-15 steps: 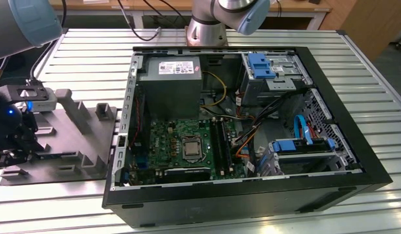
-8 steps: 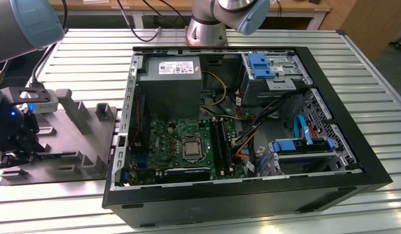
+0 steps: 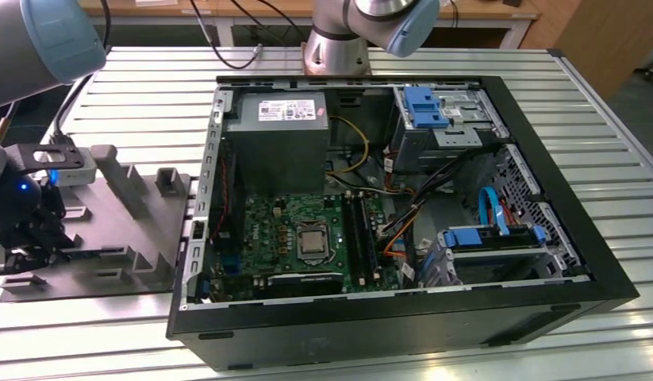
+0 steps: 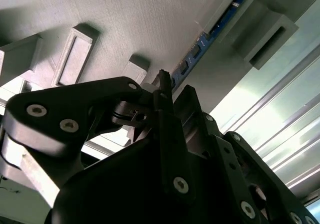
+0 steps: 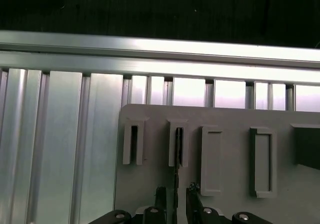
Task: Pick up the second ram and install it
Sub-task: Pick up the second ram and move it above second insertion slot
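The second ram [image 4: 212,36] is a blue-green stick standing on edge in the slotted posts of a grey fixture plate [image 5: 150,184]. In the first wrist view the second ram [image 5: 176,156] shows edge-on as a thin dark line running from a slot toward my fingers. My gripper [image 5: 176,196] is open and straddles the stick's near end, with a small gap on each side. In the second wrist view my gripper [image 4: 175,86] has its black fingers [image 4: 189,101] flanking the stick's end. In the exterior view my gripper [image 3: 24,246] hangs low over the fixture plate [image 3: 125,266] at the exterior view's left.
An open black computer case [image 3: 389,317] lies in the middle of a slatted aluminium table [image 3: 146,79]. Inside it are the motherboard with long black slot strips [image 3: 355,230], a silver processor socket [image 3: 310,242], a grey power-supply box [image 3: 275,147] and blue drive bays [image 3: 424,107].
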`<move>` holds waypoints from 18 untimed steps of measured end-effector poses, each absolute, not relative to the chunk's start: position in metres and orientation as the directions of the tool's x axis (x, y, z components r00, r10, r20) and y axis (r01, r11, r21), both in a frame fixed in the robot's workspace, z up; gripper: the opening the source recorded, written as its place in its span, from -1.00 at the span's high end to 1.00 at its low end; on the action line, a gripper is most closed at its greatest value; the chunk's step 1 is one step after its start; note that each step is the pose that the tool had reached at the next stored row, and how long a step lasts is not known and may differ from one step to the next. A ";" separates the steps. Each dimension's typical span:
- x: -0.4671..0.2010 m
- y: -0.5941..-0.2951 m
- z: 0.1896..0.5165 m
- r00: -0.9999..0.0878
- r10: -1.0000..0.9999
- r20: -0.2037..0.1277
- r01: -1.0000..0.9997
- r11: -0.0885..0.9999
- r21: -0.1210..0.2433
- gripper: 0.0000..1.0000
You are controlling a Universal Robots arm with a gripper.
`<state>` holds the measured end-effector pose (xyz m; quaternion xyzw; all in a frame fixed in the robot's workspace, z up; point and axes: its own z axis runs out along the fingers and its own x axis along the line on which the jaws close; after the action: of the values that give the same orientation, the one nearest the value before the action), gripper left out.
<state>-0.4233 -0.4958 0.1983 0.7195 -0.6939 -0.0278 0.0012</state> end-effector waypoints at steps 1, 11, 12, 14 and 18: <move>-0.423 -0.496 0.198 0.035 -0.999 -0.038 -0.999 -0.037 0.040 0.40; -0.423 -0.496 0.198 0.035 -0.999 -0.038 -0.999 -0.037 0.040 0.70; -0.423 -0.496 0.198 0.035 -0.999 -0.038 -0.999 -0.037 0.040 0.70; -0.423 -0.496 0.198 0.035 -0.999 -0.038 -0.999 -0.037 0.040 0.70; -0.423 -0.496 0.198 0.035 -0.999 -0.038 -0.999 -0.036 0.040 0.70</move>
<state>-0.4233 -0.4958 0.1983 0.7193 -0.6942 -0.0278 0.0011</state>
